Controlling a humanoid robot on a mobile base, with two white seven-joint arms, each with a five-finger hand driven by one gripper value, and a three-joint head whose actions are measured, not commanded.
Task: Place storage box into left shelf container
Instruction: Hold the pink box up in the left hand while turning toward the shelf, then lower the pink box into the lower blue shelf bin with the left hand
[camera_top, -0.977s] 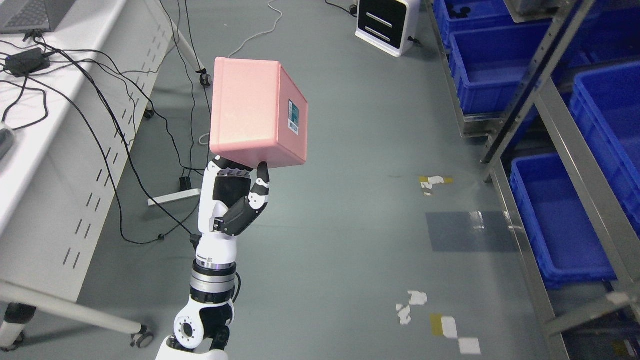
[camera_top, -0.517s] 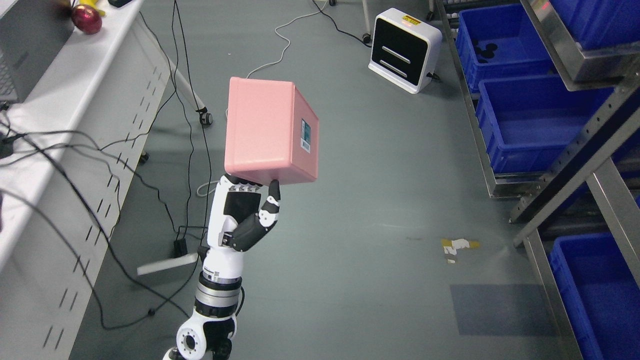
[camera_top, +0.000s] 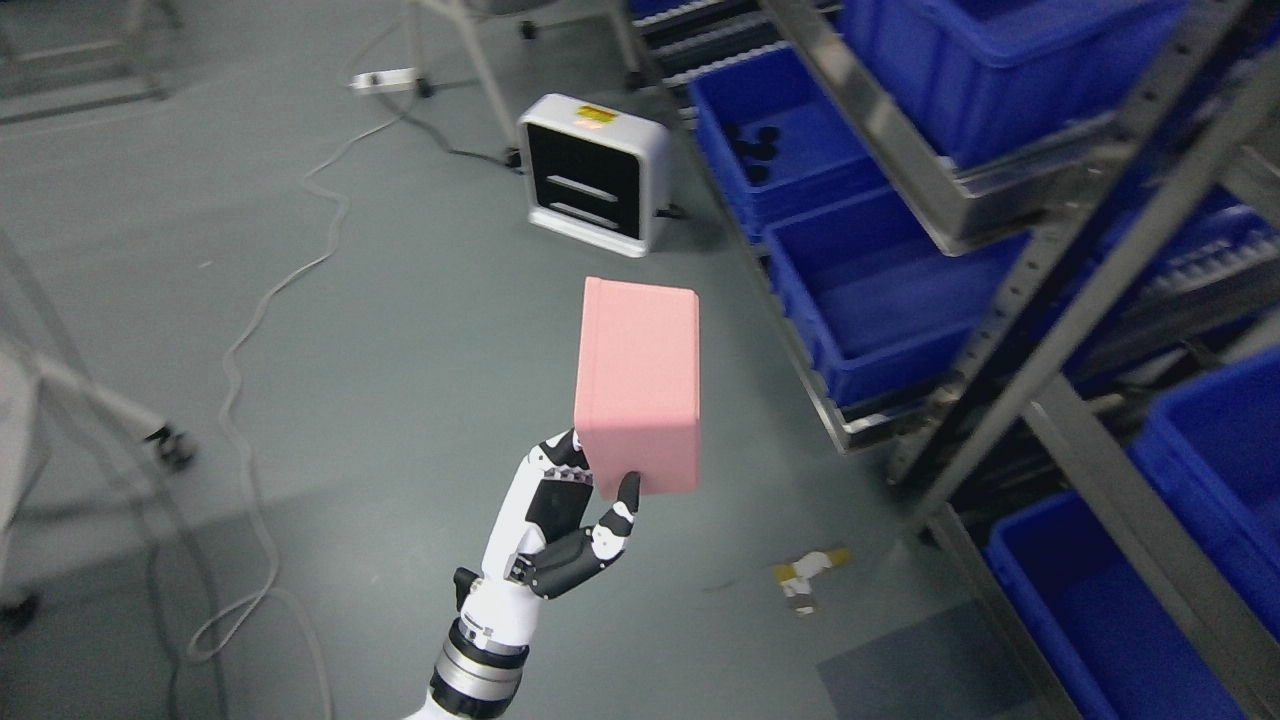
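Note:
My left hand (camera_top: 596, 476) comes up from the bottom edge and is shut on the lower end of a pink storage box (camera_top: 638, 380), thumb (camera_top: 626, 497) on the near face and fingers behind it. The box is held upright in the air above the grey floor, left of the metal shelf rack (camera_top: 1060, 290). The rack holds blue containers: an empty one (camera_top: 860, 290) on the low level nearest the box, one farther back (camera_top: 760, 130) with small dark items in it, and one on the upper level (camera_top: 1000, 60). The right hand is out of view.
A white box-shaped device (camera_top: 590, 175) stands on the floor behind the box. A cable (camera_top: 260, 300) snakes across the floor at left near a table leg with a caster (camera_top: 160, 440). More blue bins (camera_top: 1100, 610) sit at lower right. Tape scraps (camera_top: 805, 575) lie on the floor.
The camera has turned right and up: the white table has left the view and the shelf fills the right side. The box stays in the left hand, now showing its narrow side.

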